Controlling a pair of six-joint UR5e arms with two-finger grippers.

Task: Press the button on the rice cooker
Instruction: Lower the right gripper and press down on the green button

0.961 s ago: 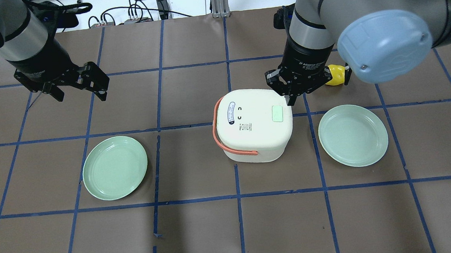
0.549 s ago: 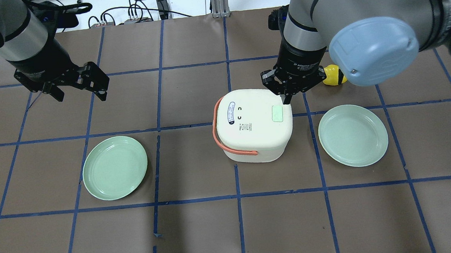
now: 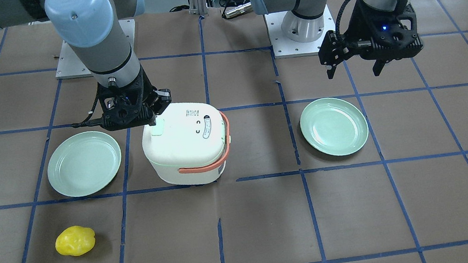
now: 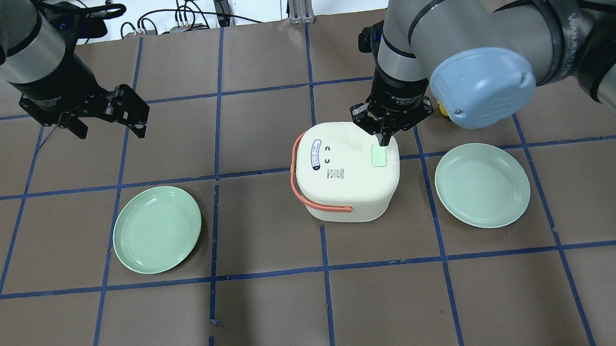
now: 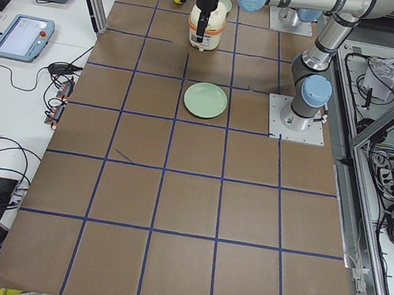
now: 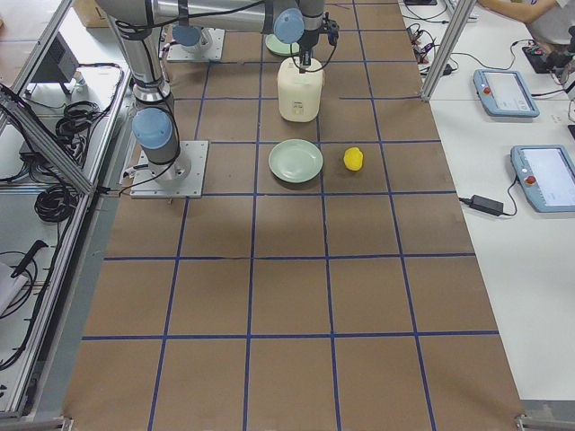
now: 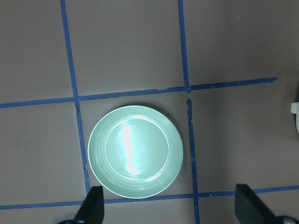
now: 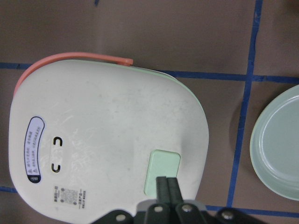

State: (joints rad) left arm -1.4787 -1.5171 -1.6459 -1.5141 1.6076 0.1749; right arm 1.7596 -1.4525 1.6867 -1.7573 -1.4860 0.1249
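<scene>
Centrally on the worktop (image 4: 274, 314) sits the white rice cooker (image 4: 341, 192), its orange handle (image 4: 293, 179) folded down around one side. Its pale green button (image 4: 379, 155) lies on the lid at the side away from the handle. The right tool (image 4: 384, 139), fingers pressed together, points straight down with its tip at the button's edge. One green plate (image 4: 482, 185) lies just beside the cooker on the button side, and a yellow lumpy object (image 3: 75, 241) rests beyond it. A second plate (image 4: 157, 229) lies farther from the cooker on the handle side. The left tool (image 4: 111, 132), spread and holding nothing, hangs well apart from the cooker.
</scene>
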